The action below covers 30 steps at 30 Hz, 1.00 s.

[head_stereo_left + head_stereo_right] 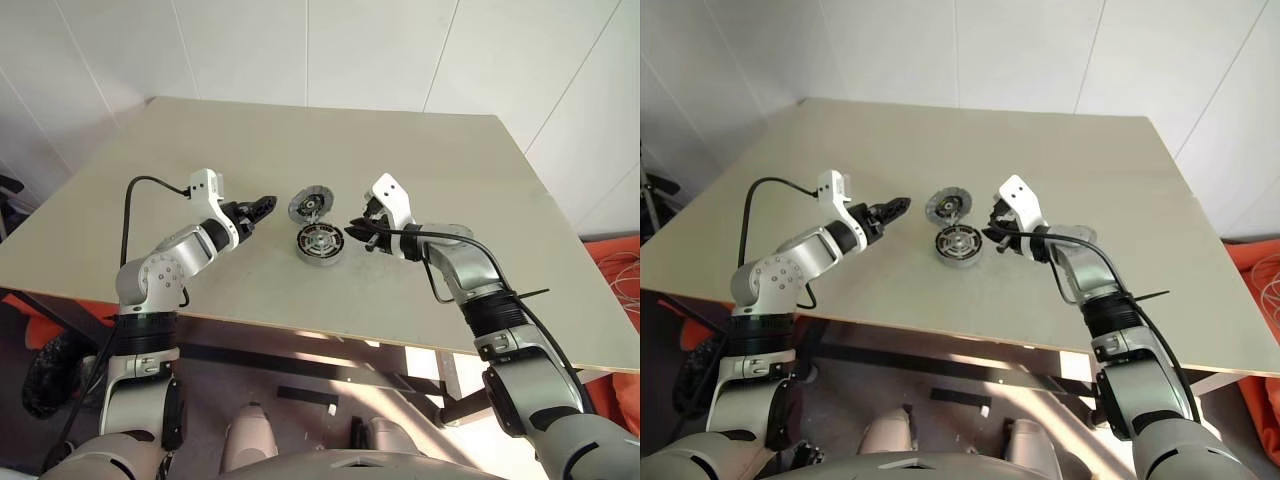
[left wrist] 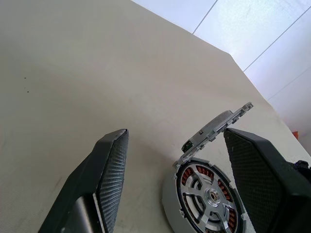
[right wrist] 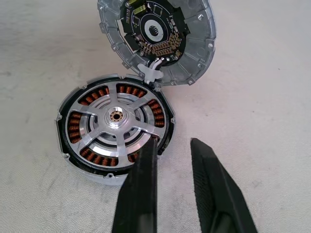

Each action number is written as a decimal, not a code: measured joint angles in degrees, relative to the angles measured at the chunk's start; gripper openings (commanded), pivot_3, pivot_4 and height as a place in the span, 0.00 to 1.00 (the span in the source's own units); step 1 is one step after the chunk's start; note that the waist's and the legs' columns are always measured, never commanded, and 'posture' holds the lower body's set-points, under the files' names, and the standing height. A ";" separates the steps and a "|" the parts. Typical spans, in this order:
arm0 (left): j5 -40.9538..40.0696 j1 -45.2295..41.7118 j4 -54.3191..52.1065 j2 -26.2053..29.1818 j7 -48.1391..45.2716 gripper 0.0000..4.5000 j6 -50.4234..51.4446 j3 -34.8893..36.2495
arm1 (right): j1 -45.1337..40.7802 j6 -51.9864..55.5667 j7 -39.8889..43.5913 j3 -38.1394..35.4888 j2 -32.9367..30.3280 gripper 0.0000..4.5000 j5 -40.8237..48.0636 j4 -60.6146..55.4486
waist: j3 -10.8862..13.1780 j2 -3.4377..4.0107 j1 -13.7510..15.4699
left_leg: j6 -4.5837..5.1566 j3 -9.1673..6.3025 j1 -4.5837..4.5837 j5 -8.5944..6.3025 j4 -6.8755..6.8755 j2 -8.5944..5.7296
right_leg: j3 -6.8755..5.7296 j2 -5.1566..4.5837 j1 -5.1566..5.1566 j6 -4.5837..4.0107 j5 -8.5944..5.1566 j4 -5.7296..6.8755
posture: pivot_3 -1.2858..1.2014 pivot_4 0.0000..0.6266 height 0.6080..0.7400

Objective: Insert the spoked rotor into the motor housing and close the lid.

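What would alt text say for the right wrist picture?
The spoked rotor sits inside the motor housing on a pale table. The lid stands open behind it, circuit board showing, and the right gripper hangs open just beside the housing.

pale table (image 1: 450, 170) before white panelled wall (image 1: 330, 50)

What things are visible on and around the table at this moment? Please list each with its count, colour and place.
table: one, pale beige, under everything.
motor housing: one, dark ring with coppery windings, middle of the table.
spoked rotor: one, shiny silver, seated inside the housing.
lid: one, grey with a dark circuit board inside, standing open at the housing's far edge.
left tool: one, black, open, hovering left of the housing, holding nothing.
right tool: one, black, jaws apart, beside the housing's right edge, holding nothing.
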 measured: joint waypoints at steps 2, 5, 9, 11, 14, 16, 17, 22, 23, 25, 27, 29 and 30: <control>0.00 0.00 0.00 0.00 -0.06 0.73 0.00 0.00 | 0.00 -0.26 0.72 0.02 -0.24 0.59 0.01 0.00 | 0.00 0.00 0.00 | 0.00 0.00 0.00 0.00 0.01 0.00 | 0.00 0.00 0.00 0.00 0.00 0.01 | 0.52 0.00 1.00; 0.00 0.00 0.00 0.01 -0.08 0.73 0.00 0.01 | -0.07 -1.47 1.05 0.79 -1.47 0.82 -1.54 0.00 | 0.00 0.00 0.08 | 0.00 0.00 0.00 0.00 0.02 -0.01 | 0.00 0.00 0.01 0.00 0.00 0.01 | 0.52 0.00 1.00; 0.00 0.00 0.00 -0.01 -0.08 0.73 -0.01 0.11 | -0.41 -3.73 4.10 2.66 -3.63 0.88 -3.26 -0.07 | 0.00 0.00 0.06 | 0.01 0.00 -0.01 0.00 0.02 0.00 | 0.00 0.00 0.00 0.00 0.00 0.01 | 0.52 0.00 1.00; 0.00 0.00 0.00 -0.05 -0.08 0.73 -0.02 0.11 | -1.14 -4.84 5.74 3.12 -4.29 0.88 -3.65 -0.07 | 0.00 0.00 0.06 | 0.01 0.00 -0.01 0.00 0.03 0.00 | 0.00 0.00 0.00 0.00 0.00 0.02 | 0.52 0.00 1.00; 0.00 0.00 0.01 -0.09 -0.09 0.73 -0.03 0.12 | -3.17 -8.95 9.40 5.09 -7.00 0.88 -5.38 -0.08 | 0.00 0.00 0.07 | 0.02 0.00 -0.01 -0.01 0.05 0.00 | 0.00 0.00 0.01 0.00 0.00 0.03 | 0.52 0.00 1.00; 0.02 0.00 0.02 -0.05 -0.10 0.73 -0.05 0.26 | -4.77 -13.44 13.37 7.17 -9.57 0.88 -7.06 -0.04 | 0.00 0.00 0.08 | 0.03 0.00 -0.01 -0.01 0.08 0.01 | 0.00 0.00 0.01 0.00 0.00 0.04 | 0.52 0.00 1.00; 0.06 0.00 0.05 0.01 -0.11 0.73 -0.09 0.34 | -5.84 -15.17 15.36 7.89 -10.17 0.88 -7.54 0.06 | 0.00 0.00 0.06 | 0.03 0.00 -0.02 -0.02 0.09 0.01 | 0.00 0.00 0.00 0.00 0.00 0.06 | 0.52 0.00 1.00; 0.59 -0.05 0.80 -0.05 -0.54 0.73 -0.57 0.21 | -12.33 -23.54 25.85 11.64 -10.34 0.88 -7.85 1.75 | 0.00 -0.01 -0.10 | 0.06 0.00 -0.01 -0.03 0.21 0.04 | -0.01 0.00 -0.02 -0.02 0.00 0.20 | 0.52 0.00 1.00; 0.78 -0.06 0.96 -0.05 -0.55 0.73 -0.62 0.22 | -13.37 -25.25 27.81 12.64 -9.95 0.88 -8.08 2.98 | 0.00 -0.01 -0.10 | 0.07 0.00 -0.02 -0.04 0.25 0.04 | 0.00 0.00 -0.03 -0.02 0.00 0.23 | 0.52 0.00 1.00; 0.96 -0.10 1.02 -0.09 -0.63 0.73 -0.74 0.21 | -15.31 -28.97 30.70 14.99 -8.45 0.88 -9.44 6.83 | 0.00 -0.01 -0.13 | 0.08 -0.01 -0.04 -0.04 0.33 0.04 | 0.00 -0.01 -0.03 -0.03 0.00 0.28 | 0.52 0.00 1.00; 1.07 -0.09 1.00 -0.16 -0.65 0.73 -0.78 0.24 | -17.16 -32.27 32.74 17.07 -6.30 0.88 -10.94 11.75 | 0.00 -0.01 -0.17 | 0.09 -0.01 -0.06 -0.05 0.42 0.04 | 0.00 -0.02 -0.08 -0.03 0.00 0.41 | 0.52 0.00 1.00; 1.09 -0.03 0.87 -0.42 -0.64 0.73 -0.78 0.23 | -18.88 -35.62 33.70 19.00 -4.26 0.88 -12.83 16.92 | 0.00 -0.01 -0.11 | 0.09 -0.02 -0.10 -0.04 0.46 0.04 | 0.00 -0.02 -0.16 -0.04 0.00 0.51 | 0.52 0.00 1.00; 1.10 0.02 0.78 -0.47 -0.58 0.73 -0.77 0.22 | -19.67 -37.39 33.71 19.81 -3.39 0.88 -14.01 19.66 | 0.00 -0.01 -0.10 | 0.08 -0.03 -0.14 -0.04 0.49 0.04 | 0.00 -0.03 -0.19 -0.05 0.00 0.53 | 0.52 0.00 1.00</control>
